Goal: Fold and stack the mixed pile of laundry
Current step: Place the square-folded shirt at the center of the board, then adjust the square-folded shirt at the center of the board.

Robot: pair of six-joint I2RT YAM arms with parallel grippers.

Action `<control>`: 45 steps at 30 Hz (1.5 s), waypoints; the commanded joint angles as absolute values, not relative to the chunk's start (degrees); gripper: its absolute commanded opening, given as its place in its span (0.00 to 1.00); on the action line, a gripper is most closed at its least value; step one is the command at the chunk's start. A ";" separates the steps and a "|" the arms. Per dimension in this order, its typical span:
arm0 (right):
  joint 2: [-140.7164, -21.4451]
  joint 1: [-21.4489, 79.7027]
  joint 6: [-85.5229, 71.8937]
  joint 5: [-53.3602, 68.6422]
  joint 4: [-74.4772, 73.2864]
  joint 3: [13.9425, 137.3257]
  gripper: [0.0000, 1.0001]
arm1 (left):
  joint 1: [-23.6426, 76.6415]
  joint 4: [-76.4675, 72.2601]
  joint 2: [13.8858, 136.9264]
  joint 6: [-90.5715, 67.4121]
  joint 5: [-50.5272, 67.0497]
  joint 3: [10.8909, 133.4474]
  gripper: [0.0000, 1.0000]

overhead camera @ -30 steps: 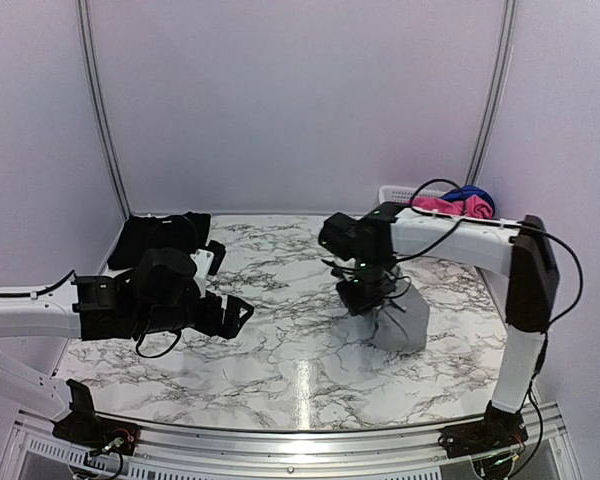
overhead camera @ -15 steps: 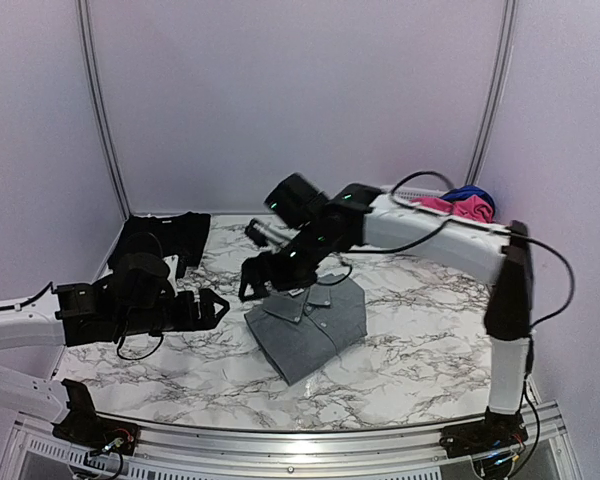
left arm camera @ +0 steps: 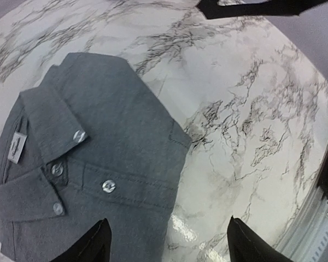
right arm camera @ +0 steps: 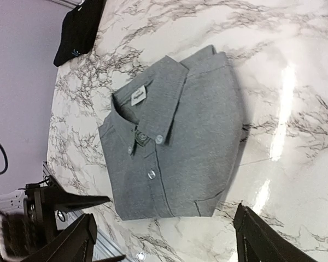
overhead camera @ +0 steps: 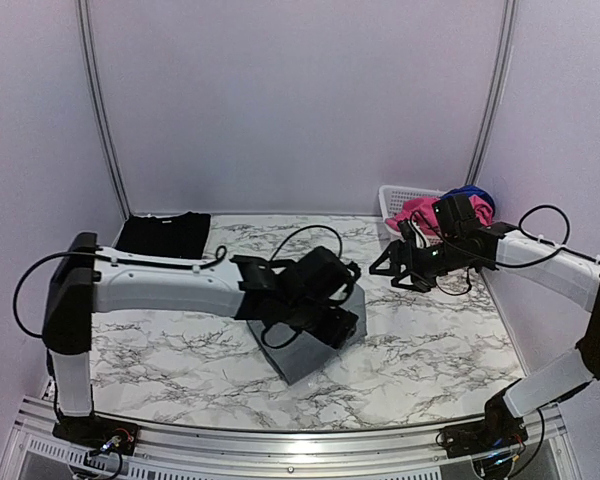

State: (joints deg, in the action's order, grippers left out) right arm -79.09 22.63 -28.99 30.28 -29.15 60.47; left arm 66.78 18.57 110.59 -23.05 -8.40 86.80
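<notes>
While my left arm reaches across the middle of the marble surface [overhead camera: 430, 330], I see the folded grey shirt [overhead camera: 298, 358] lying flat beneath it, front up. Its collar is buttoned and a small white label shows inside the neck. The shirt sits near the centre of the surface, turned at an angle to the edges.

From the left wrist camera, the left fingers [left arm camera: 93, 248] are spread wide with nothing between them. One tip is over the shirt's cloth and the other over bare marble beside it. I cannot tell whether either tip touches.

The right fingers [right arm camera: 76, 240] are also apart and empty. In the overhead view they sit just to the right of the shirt, near the white lattice basket [overhead camera: 395, 195] at the far right corner. A bright pink piece [overhead camera: 420, 212] and a dark blue piece [overhead camera: 470, 192] are heaped in that basket, the blue one behind the pink.

At the far left corner a black garment [overhead camera: 165, 235] lies folded flat, well apart from the shirt.
</notes>
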 commanded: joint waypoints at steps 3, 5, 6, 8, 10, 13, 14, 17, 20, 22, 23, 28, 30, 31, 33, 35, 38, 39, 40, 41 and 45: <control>-75.31 17.42 -29.60 33.58 -27.24 57.75 0.82 | 71.51 36.70 127.82 -8.32 -19.14 106.69 0.77; -75.02 16.38 -29.62 33.79 -27.32 57.16 0.82 | 72.00 37.30 131.63 -6.47 -19.97 109.92 0.80; -74.98 16.01 -29.58 33.88 -27.29 56.95 0.82 | 72.12 37.53 133.19 -5.69 -20.63 110.97 0.82; -75.12 15.53 -29.18 33.96 -27.87 56.95 0.81 | 72.24 38.40 136.40 -5.15 -24.38 112.81 0.82; -75.38 15.46 -28.75 33.61 -28.59 56.79 0.81 | 72.17 38.59 138.28 -5.50 -28.62 113.62 0.78; -75.63 15.47 -28.41 34.17 -28.58 55.57 0.81 | 71.72 38.07 137.37 -8.19 -30.69 112.90 0.66; -75.67 15.46 -28.40 34.58 -28.29 54.90 0.80 | 71.53 36.85 136.39 -8.70 -29.76 111.71 0.62; -75.55 15.49 -28.59 35.62 -27.47 53.02 0.79 | 69.88 28.52 129.85 -10.04 -22.20 103.22 0.36; -74.95 15.47 -28.82 36.12 -26.37 51.62 0.79 | 66.75 16.35 120.14 -13.76 -11.02 90.39 0.11; -74.61 15.47 -28.83 36.19 -26.16 51.05 0.80 | 64.61 7.59 114.04 -16.11 -5.70 81.89 0.04; -74.43 15.47 -29.03 36.37 -25.77 50.60 0.80 | 63.35 3.08 111.08 -17.65 -2.13 78.04 0.02; -73.48 15.54 -31.03 38.38 -22.22 47.23 0.80 | 59.04 -11.59 104.24 -20.16 12.18 65.53 0.30; -73.43 15.47 -31.10 38.62 -21.62 46.75 0.81 | 59.42 -6.72 104.82 -17.49 13.81 67.41 0.50; -73.52 15.49 -31.23 38.92 -21.09 46.39 0.81 | 59.49 -4.95 104.61 -17.18 14.25 67.30 0.55; -74.03 15.47 -31.33 40.03 -19.86 45.58 0.82 | 59.49 -4.52 101.74 -17.57 13.03 65.26 0.73; -74.93 15.47 -30.85 40.70 -19.37 44.73 0.83 | 59.50 -4.11 98.07 -18.13 11.75 63.48 0.98; -75.98 15.47 -29.76 41.30 -17.81 43.16 0.81 | 59.50 -2.44 93.47 -20.62 7.21 60.82 0.99; -76.33 15.47 -29.35 41.94 -16.63 42.59 0.79 | 59.50 -2.02 92.49 -21.88 5.43 59.84 0.99; -77.26 15.55 -28.73 42.26 -15.64 42.27 0.75 | 59.47 -1.82 91.77 -23.28 3.88 58.78 0.99; -78.26 15.67 -28.17 42.54 -14.85 42.26 0.70 | 59.42 -1.66 91.28 -24.49 2.51 57.90 0.99; -83.61 17.06 -25.68 44.06 -11.81 43.62 0.62 | 57.67 -0.46 89.88 -31.93 -3.60 54.28 0.99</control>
State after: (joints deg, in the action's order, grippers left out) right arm -79.42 16.19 -28.73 41.87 -16.86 42.39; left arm 59.46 -2.74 91.15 -23.86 3.70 57.95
